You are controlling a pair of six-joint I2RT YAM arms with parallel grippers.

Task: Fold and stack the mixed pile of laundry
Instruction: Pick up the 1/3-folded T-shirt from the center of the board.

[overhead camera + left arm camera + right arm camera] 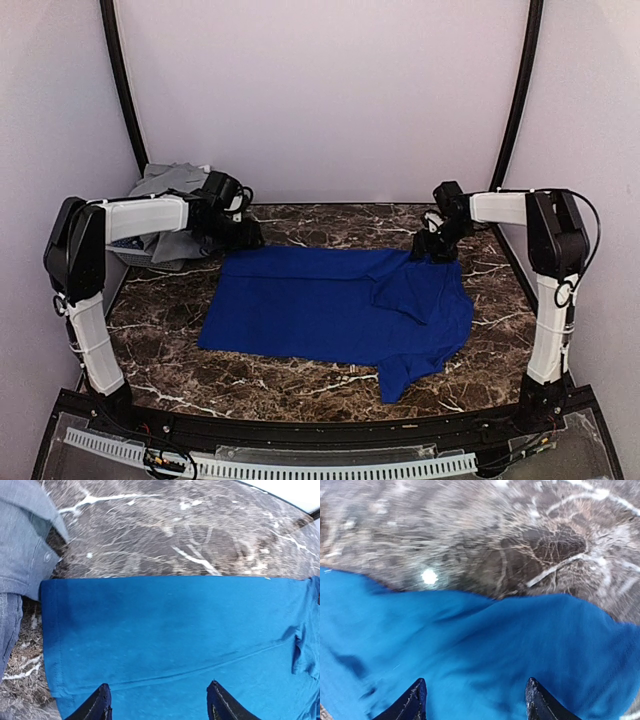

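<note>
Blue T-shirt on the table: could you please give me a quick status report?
Left gripper and right gripper open, over the far edge. Blue T-shirt spread out, rumpled at its right end. Grey garment crowds its far-left corner.

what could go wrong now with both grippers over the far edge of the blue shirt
The blue T-shirt is rumpled on its right side, so the open right gripper might pinch extra layers.
The grey shirt lies right by the T-shirt's far-left corner, so the open left gripper could snag it too.
</note>
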